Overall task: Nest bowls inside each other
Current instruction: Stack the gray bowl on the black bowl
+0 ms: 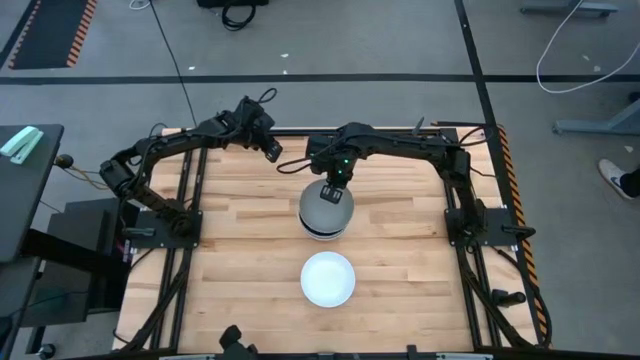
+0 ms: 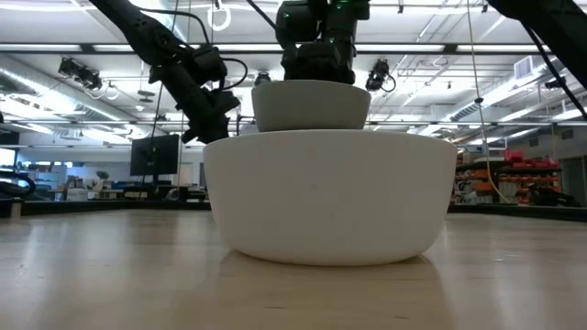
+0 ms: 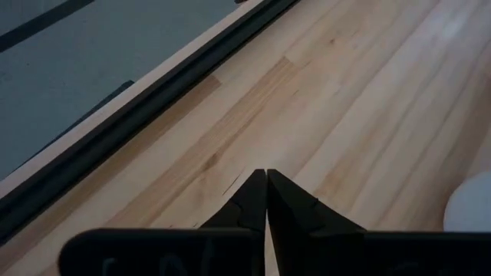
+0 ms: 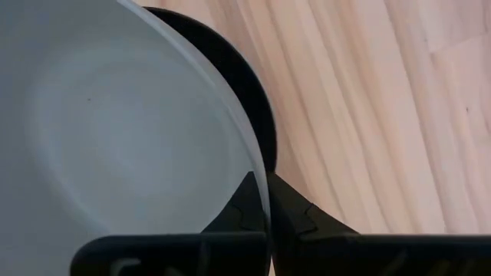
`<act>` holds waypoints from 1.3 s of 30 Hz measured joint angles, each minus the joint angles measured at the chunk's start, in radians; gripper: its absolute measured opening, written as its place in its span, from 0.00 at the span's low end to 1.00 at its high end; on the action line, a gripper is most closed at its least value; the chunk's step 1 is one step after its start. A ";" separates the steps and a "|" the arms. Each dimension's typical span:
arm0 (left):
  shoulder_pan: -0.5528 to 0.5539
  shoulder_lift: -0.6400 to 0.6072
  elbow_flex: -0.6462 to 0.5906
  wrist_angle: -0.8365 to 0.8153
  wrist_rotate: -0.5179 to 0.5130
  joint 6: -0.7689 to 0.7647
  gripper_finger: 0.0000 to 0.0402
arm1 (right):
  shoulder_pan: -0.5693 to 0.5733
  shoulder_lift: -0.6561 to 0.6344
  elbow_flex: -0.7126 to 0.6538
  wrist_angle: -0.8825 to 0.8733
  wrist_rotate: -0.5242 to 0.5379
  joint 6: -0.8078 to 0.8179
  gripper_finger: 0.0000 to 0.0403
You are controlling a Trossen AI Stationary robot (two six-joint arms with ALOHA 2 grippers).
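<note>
the pale wooden plank table (image 1: 240, 240) with its dark metal frame fills the middle of the high view, grey floor around it. the two dark jointed arms reach in from the far corners: the left arm ends over the far left part of the table, the right arm reaches to the table's middle.

the nested stack of round shallow bowls (image 1: 326, 210) sits near the centre of the table; the right gripper holds a light grey bowl above it, with white and black rims below it. in the right wrist view the light grey bowl (image 4: 115, 130) fills the left half of the frame, and the black bowl (image 4: 245, 100) shows as a dark crescent just outside its rim.

a single round white shallow bowl (image 1: 328, 279) stands on the near side of the stack, apart from it. in the low view this white bowl (image 2: 330, 192) fills the foreground, and the light grey bowl rises behind it.

the right gripper (image 4: 267, 201) is above the far edge of the stack, its fingers pinched on the rim of the light grey bowl, one finger inside and one outside.

the left gripper (image 3: 266, 192) hangs above bare wood near the far left rail, fingers pressed together with nothing between them.
</note>
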 joint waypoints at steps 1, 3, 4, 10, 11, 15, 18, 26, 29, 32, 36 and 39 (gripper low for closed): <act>0.000 0.000 0.000 0.000 0.000 0.000 0.05 | 0.003 0.000 0.000 0.000 0.000 0.000 0.00; -0.002 0.000 0.000 0.000 0.000 0.000 0.05 | 0.006 0.000 0.000 0.000 0.000 0.000 0.00; -0.002 0.000 0.000 0.000 0.000 0.000 0.06 | 0.009 0.000 0.000 0.000 0.000 0.001 0.00; -0.002 0.000 0.000 0.000 0.000 -0.005 0.06 | 0.017 0.037 0.000 0.017 -0.013 -0.014 0.00; -0.002 0.000 0.000 0.000 0.000 -0.005 0.06 | 0.017 0.045 0.000 0.016 -0.017 -0.016 0.00; -0.002 0.000 0.000 0.000 0.000 -0.007 0.04 | 0.017 0.070 -0.001 0.015 -0.021 -0.024 0.00; -0.002 0.000 0.000 0.000 0.000 -0.008 0.03 | 0.017 0.075 -0.002 0.014 -0.021 -0.025 0.00; -0.003 0.005 -0.010 0.004 0.000 -0.008 0.06 | 0.017 0.072 -0.002 0.032 -0.021 -0.024 0.00; -0.003 0.007 -0.011 0.001 0.000 -0.008 0.06 | 0.017 0.072 -0.002 0.041 -0.021 -0.014 0.01; -0.004 0.007 -0.011 0.001 0.000 -0.008 0.04 | 0.017 0.072 -0.002 0.041 -0.021 0.014 0.05; -0.004 0.007 -0.011 0.001 0.000 -0.009 0.03 | 0.017 0.072 -0.002 0.041 -0.022 0.030 0.11; -0.004 0.007 -0.011 0.001 0.000 -0.009 0.03 | 0.017 0.072 -0.002 0.042 -0.023 0.034 0.15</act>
